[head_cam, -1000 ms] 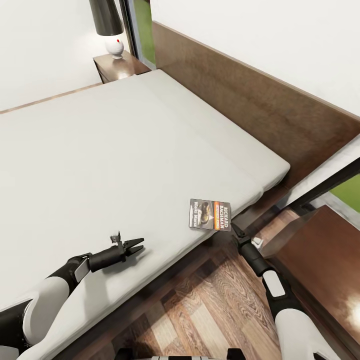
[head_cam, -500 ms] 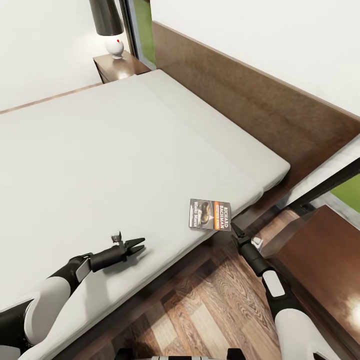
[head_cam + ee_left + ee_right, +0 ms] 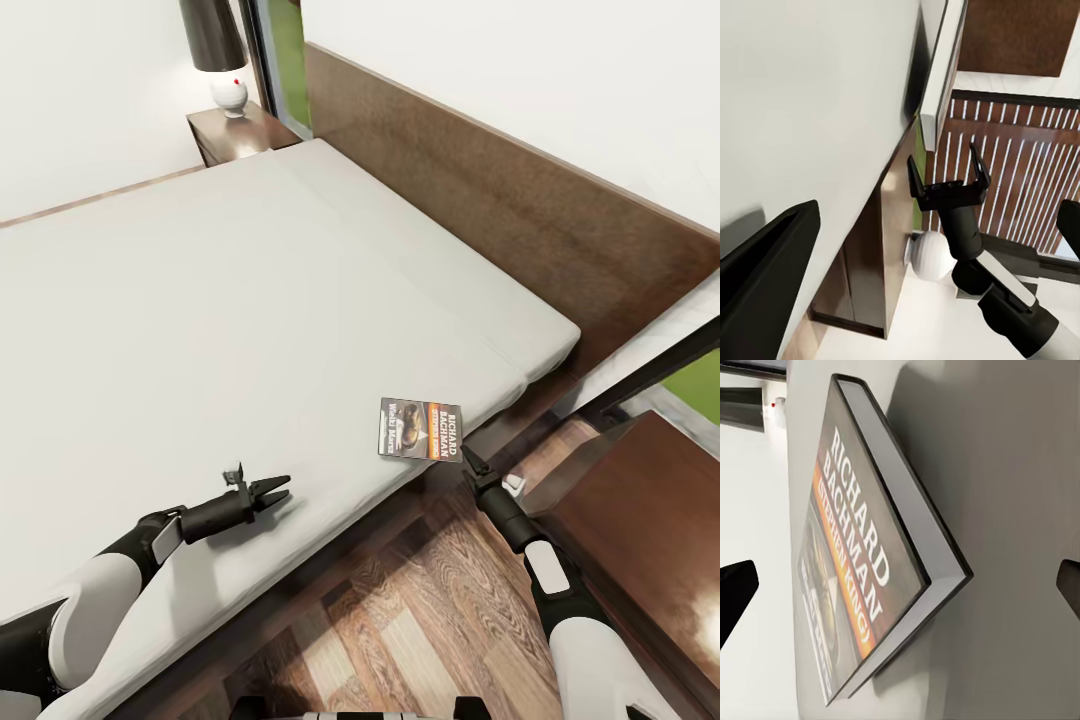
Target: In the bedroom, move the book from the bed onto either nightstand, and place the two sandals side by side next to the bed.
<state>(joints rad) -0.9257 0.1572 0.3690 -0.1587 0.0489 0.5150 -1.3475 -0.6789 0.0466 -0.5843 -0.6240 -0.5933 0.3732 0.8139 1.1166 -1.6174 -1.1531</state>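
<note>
The book (image 3: 420, 428), dark with an orange band and white lettering, lies flat on the near corner of the bed (image 3: 230, 300), close to the mattress edge. My right gripper (image 3: 464, 455) sits just off that edge, right beside the book, and is open. In the right wrist view the book (image 3: 862, 562) lies close ahead between the spread fingertips (image 3: 736, 592). The left wrist view also shows this right gripper (image 3: 945, 159) with its fingers apart. My left gripper (image 3: 276, 490) hovers open over the mattress, well left of the book. The sandals are out of view.
One nightstand (image 3: 238, 135) with a black-shaded lamp (image 3: 228, 92) stands at the far side of the bed by the wall. A second nightstand (image 3: 640, 520) is close at my right, beside my right arm. The dark headboard (image 3: 520, 210) runs behind. Wood floor (image 3: 420, 620) lies below.
My right gripper has crept a little closer to the book's edge. The book and my left arm have stayed put.
</note>
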